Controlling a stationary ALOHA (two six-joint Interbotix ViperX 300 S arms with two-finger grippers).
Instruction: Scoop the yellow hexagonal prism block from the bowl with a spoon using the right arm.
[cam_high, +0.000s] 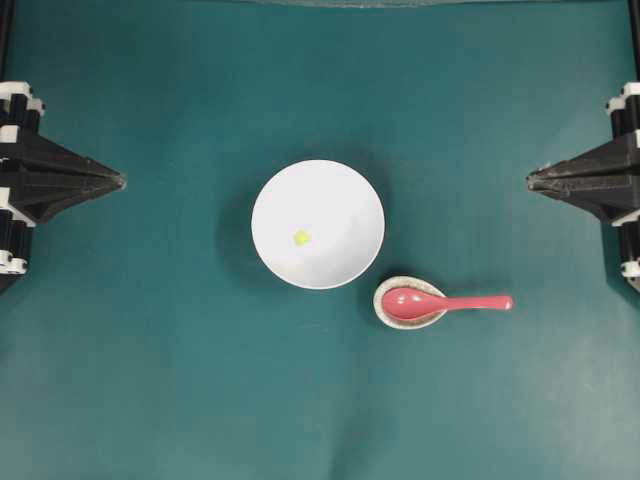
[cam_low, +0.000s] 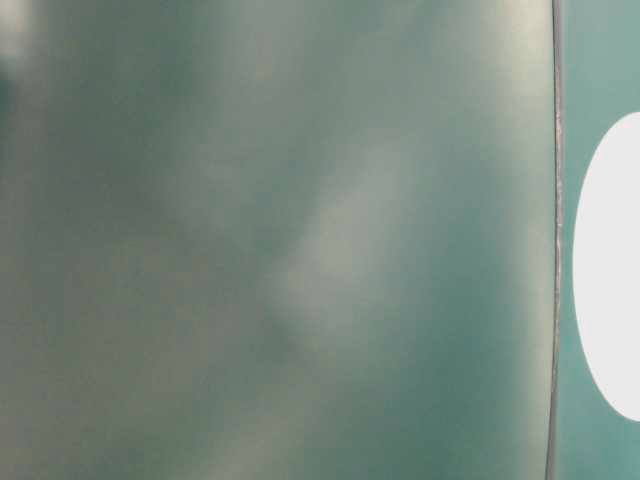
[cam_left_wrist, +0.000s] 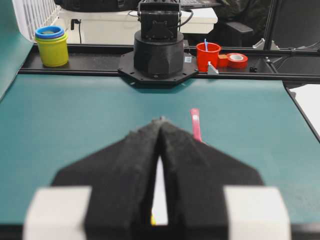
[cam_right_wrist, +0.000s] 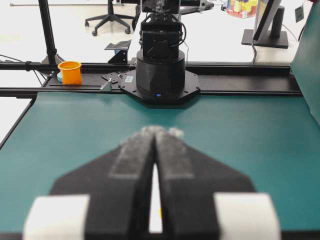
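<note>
Block (cam_high: 301, 237), tiny pale yellow, sits in bowl (cam_high: 318, 224) mid-desk, left of bowl centre, well apart from both pincers. R pincer (cam_high: 529, 180) at right edge, fingers pressed together, holding nothing; L pincer (cam_high: 122, 181) at left edge, same. Spoon (cam_high: 440, 303), glossy pink-red, scoop resting in small speckled dish (cam_high: 386, 312) just beside bowl's lower right, handle pointing right. Bare teal desk (cam_high: 180, 380) btwn R pincer and spoon. Bowl round, plain white, smooth. Table-level view mostly blurred.
</note>
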